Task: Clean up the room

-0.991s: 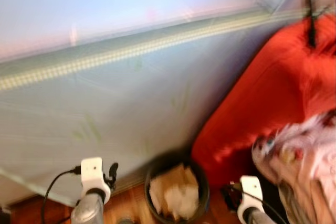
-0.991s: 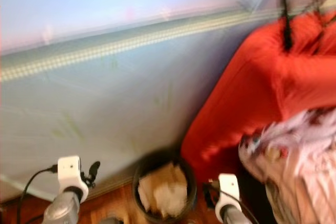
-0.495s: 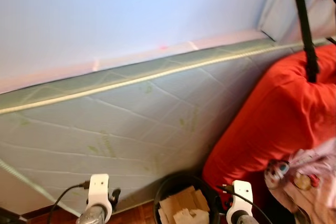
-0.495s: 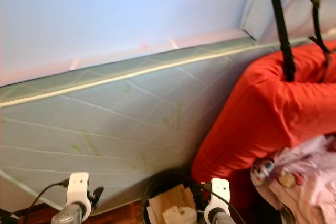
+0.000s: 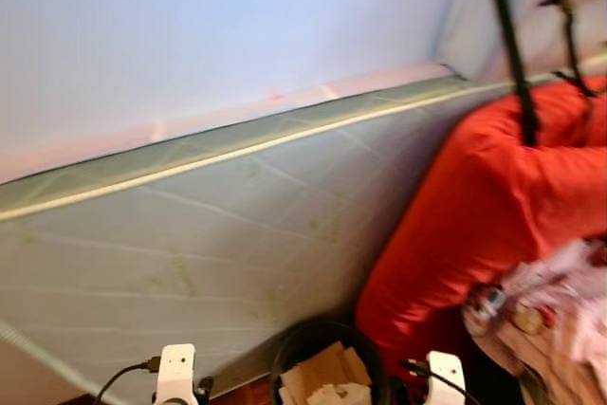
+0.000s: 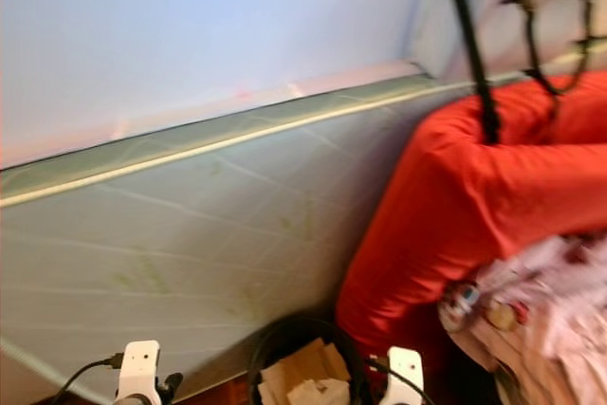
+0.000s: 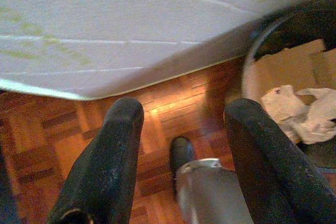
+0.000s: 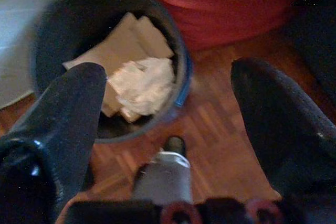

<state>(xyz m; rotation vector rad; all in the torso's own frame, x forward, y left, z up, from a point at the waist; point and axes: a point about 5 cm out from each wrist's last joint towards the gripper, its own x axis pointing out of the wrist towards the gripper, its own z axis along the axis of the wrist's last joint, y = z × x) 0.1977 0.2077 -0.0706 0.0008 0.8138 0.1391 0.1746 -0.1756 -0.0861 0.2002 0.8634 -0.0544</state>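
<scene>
Black round waste bin [image 8: 110, 61], your landmark, sits on reddish parquet floor [image 7: 173, 114] w/ tan cardboard pieces [image 8: 123, 43] and crumpled white paper [image 8: 144, 85] inside. Left gripper [image 7: 181, 145] hangs over the floor beside the bin, fingers [image 7: 113, 161] apart, nothing btwn them. Right gripper [image 8: 168, 124] hovers just above the bin's right edge, fingers [image 8: 68, 124] spread wide, empty too. Silver robot foot w/ black toe [image 8: 168, 166] shows below it. Behind the bin you've got a pale green quilted mattress [image 5: 218, 234] leaning on a light blue wall [image 5: 209, 26]. Right of the bin: big red cushioned bag [image 5: 484, 206] w/ black straps [image 5: 517, 64], and a pinkish patterned cloth bundle [image 5: 550, 320] against it.
</scene>
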